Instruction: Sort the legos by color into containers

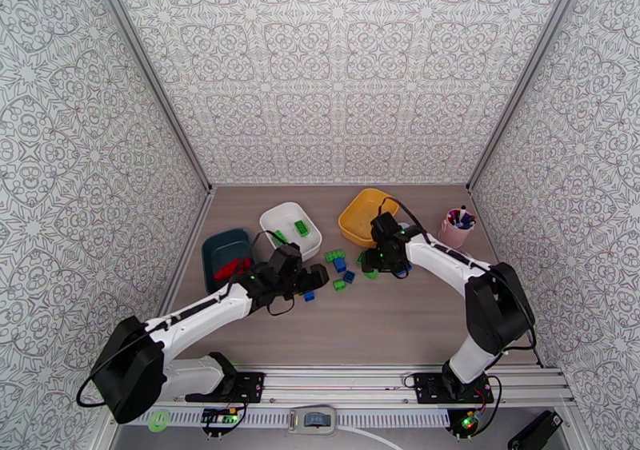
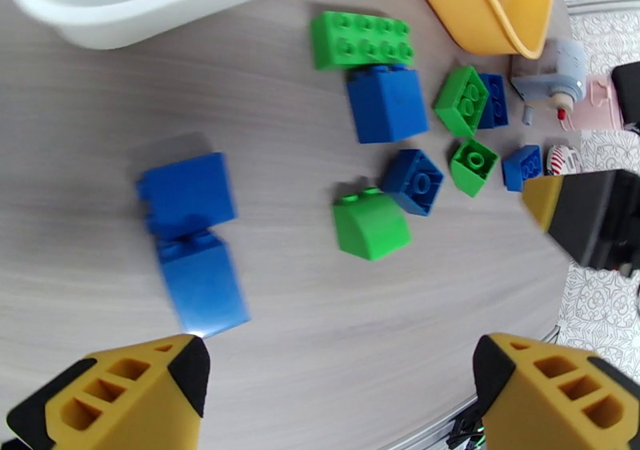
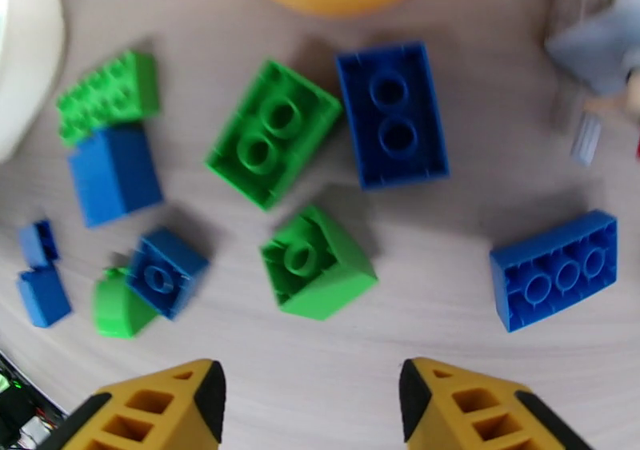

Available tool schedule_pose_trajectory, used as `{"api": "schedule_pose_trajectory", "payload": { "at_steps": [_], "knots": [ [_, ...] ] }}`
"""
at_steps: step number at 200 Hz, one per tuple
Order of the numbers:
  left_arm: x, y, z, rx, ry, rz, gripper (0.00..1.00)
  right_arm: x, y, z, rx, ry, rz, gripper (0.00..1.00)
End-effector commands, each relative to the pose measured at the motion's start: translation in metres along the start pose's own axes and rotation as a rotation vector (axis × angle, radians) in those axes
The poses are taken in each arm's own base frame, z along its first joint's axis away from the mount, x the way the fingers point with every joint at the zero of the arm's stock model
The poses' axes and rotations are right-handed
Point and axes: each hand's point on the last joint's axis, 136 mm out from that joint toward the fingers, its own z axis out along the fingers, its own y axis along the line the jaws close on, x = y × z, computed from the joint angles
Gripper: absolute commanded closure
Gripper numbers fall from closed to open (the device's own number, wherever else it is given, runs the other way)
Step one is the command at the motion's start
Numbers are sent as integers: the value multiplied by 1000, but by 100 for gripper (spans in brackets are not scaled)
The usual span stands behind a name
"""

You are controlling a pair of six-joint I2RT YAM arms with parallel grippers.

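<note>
- Nearest to us, the left gripper (image 2: 336, 384) hovers low over the grey table (image 2: 320, 324). Its jaws are spread wide and there is nothing between them.
- Just ahead of one of its fingers we see 2 blue bricks (image 2: 200, 284) lying on the table, touching end to end.
- A little further on, a rounded green brick (image 2: 370, 224) touches a small blue brick (image 2: 413, 180).
- The right gripper (image 3: 312, 400) is also wide apart and holds nothing above the table. A tilted small green brick (image 3: 316, 266) lies just ahead of the gap between its fingers.
- Beyond that one we see a larger green brick (image 3: 272, 144) and a dark blue brick (image 3: 392, 116) side by side. Another blue brick (image 3: 556, 268) lies apart from them, toward that view's right edge.
- From above, we see the loose bricks (image 1: 340, 265) as a green and blue cluster on the table between the 2 grippers, outside every tray.
- At the far edge of the cluster, a long green brick (image 2: 362, 40) touches a big blue block (image 2: 386, 101), near the white tray.
- The teal tray (image 1: 220, 245) sits at the left and holds red bricks (image 1: 232, 268).
- The white tray (image 1: 288, 216) is just beyond it and holds 2 green bricks (image 1: 302, 227).
- The yellow tray (image 1: 364, 212) sits just past the right gripper, with a pale blue-grey bottle (image 2: 552, 72) lying beside it.
- A pink cup (image 1: 454, 236) of pens stands at the far right.
</note>
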Motion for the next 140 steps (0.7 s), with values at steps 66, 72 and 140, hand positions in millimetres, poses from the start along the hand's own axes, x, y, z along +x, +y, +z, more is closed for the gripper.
{"api": "schedule_pose_trajectory", "payload": {
  "at_steps": [66,72,140],
  "knots": [
    [-10,-11,-6,11,-94,-21,7,9,-12,34,44,42,-26,45],
    [-10,-10,-7,9,-96,-22,7,7,-11,36,45,44,-27,45],
    [-8,-1,-8,-1,-90,-37,7,-12,-11,45,86,31,-40,43]
  ]
}}
